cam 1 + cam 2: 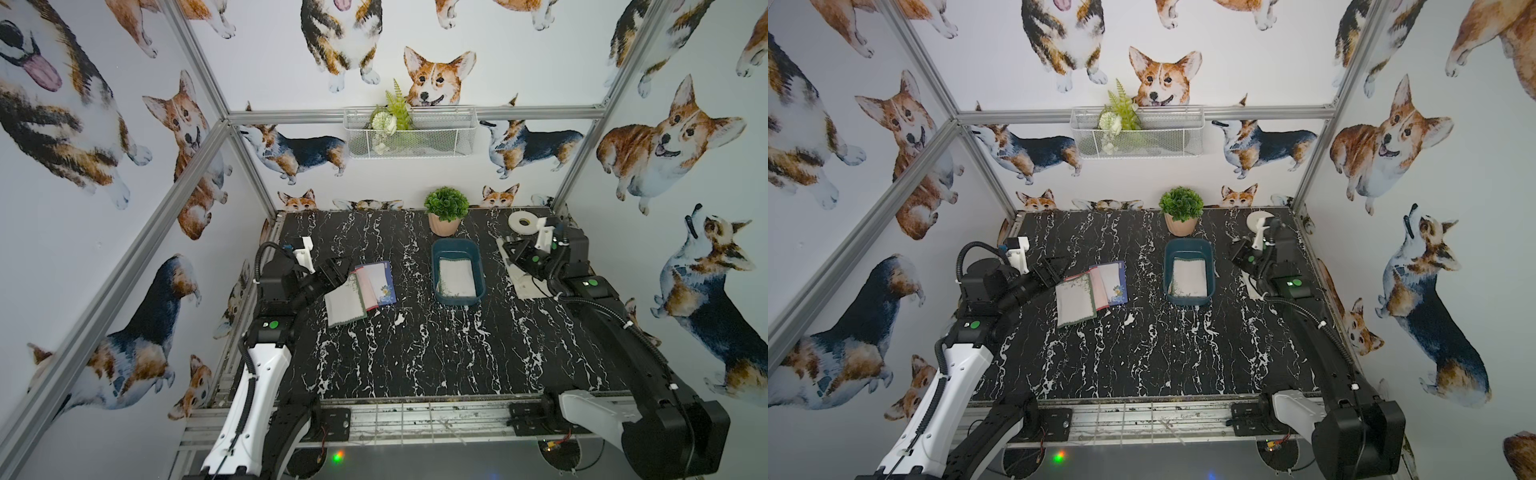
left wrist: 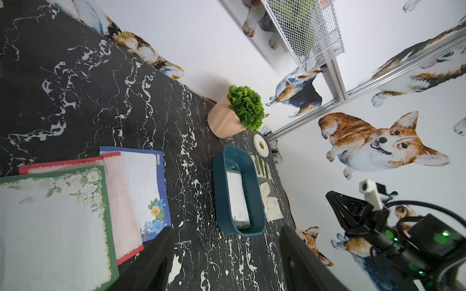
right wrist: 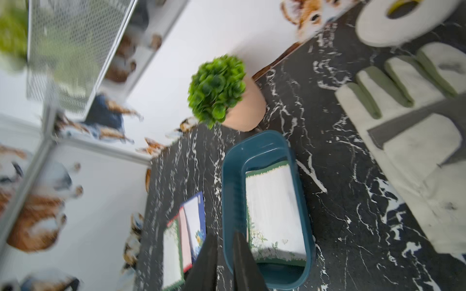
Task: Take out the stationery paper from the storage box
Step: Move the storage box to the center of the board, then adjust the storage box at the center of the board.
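- Your storage box (image 1: 455, 248), a shallow teal plastic tub with rounded corners, sits mid-table and holds one visible sheet (image 1: 456, 279) lying flat. The sheet is white with a green floral border. You cannot tell whether more lie beneath it.
- The white wire mesh basket (image 1: 436, 137) on the back wall holds a fern sprig and a white flower.
- You have three sheets of stationery paper out on the table (image 1: 415, 353), fanned and overlapping: a green-bordered one (image 2: 55, 226) on top, a red-bordered pink one (image 2: 121, 201), then a navy floral one (image 2: 143, 181).
- Also count one potted plant (image 1: 446, 210) in a ribbed peach pot, one white tape roll (image 1: 522, 222) and one white-and-grey glove (image 3: 416, 141).
- The tabletop is black marble-patterned with white veins.
- Your left gripper (image 2: 225, 234) hangs beside the fanned sheets, its fingers wide apart and empty.
- Your right gripper (image 3: 225, 234) hovers near the tub's end. A narrow slit shows between its fingers, so it is not quite closed.
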Robot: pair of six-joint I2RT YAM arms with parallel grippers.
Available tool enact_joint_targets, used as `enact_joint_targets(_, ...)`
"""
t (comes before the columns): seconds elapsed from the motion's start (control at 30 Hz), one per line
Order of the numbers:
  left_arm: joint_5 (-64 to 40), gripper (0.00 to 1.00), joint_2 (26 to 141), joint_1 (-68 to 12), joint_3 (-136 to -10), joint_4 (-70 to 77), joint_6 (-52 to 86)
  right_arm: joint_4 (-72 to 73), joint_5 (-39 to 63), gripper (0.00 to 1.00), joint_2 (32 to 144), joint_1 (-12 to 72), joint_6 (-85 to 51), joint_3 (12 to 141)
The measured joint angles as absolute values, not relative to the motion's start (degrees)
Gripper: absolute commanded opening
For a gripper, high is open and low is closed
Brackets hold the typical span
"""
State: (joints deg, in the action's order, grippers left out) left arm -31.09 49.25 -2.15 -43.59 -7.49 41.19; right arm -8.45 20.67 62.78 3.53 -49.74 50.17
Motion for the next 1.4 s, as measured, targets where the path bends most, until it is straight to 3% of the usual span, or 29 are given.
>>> enact_joint_targets(0.07, -30.9, 0.69, 48.3, -2.2, -44.0, -7.7, 41.7, 10.3, 30.3, 0.12, 67.3, -2.3, -61.5, 41.5)
enact_joint_targets(0.1, -30.9, 0.69, 47.9, -2.2, -44.2, -7.8, 41.8, 19.3, 33.8, 0.18, 70.8, -3.5, -66.4, 38.0)
enact_joint_targets(0.17, -30.9, 0.69, 47.3, -2.2, -44.8, -8.1, 42.0, 29.6, 40.1, 0.19, 76.5, -4.4, -74.4, 34.4)
enact_joint_targets(0.27, -30.9, 0.69, 46.4, -2.2, -45.6, -8.6, 42.0, 48.2, 49.7, 0.41, 82.9, -4.3, -83.4, 34.7)
enact_joint_targets(0.33, -30.7, 0.69, 46.0, -2.2, -46.0, -9.0, 42.0, 56.7, 53.6, 0.6, 85.6, -4.1, -89.5, 34.8)
enact_joint_targets(0.43, -30.7, 0.69, 45.5, -2.2, -46.2, -9.5, 42.2, 60.2, 57.3, 0.54, 85.5, -3.1, -91.9, 35.8)
enact_joint_targets(0.53, -30.1, 0.69, 45.6, -2.2, -46.2, -10.0, 42.2, 44.7, 58.2, 0.52, 79.1, -0.1, -82.6, 41.0)
enact_joint_targets(0.67, -30.1, 0.69, 45.8, -2.2, -46.1, -10.2, 42.2, 2.2, 36.2, 0.51, 71.4, 14.0, -53.3, 60.5)
enact_joint_targets(0.9, -30.1, 0.69, 46.0, -2.2, -45.2, -10.3, 42.1, -33.7, 12.0, 0.51, 78.0, 23.6, -33.3, 72.3)
enact_joint_targets(1.1, -30.1, 0.69, 45.1, -2.2, -44.3, -10.8, 41.0, -43.4, 0.5, 0.55, 87.4, 27.6, -27.3, 77.0)
enact_joint_targets(1.2, -30.1, 0.69, 44.0, -2.2, -43.7, -11.8, 40.5, -44.3, -1.6, 0.76, 92.0, 28.5, -26.4, 77.6)
enact_joint_targets(1.27, -30.1, 0.69, 43.5, -2.2, -43.3, -12.4, 40.2, -44.2, -2.6, 0.83, 94.9, 28.4, -25.4, 78.2)
enact_joint_targets(1.4, -29.9, 0.69, 42.5, -2.2, -42.5, -13.3, 40.0, -42.7, -3.2, 0.84, 100.0, 28.3, -23.9, 78.8)
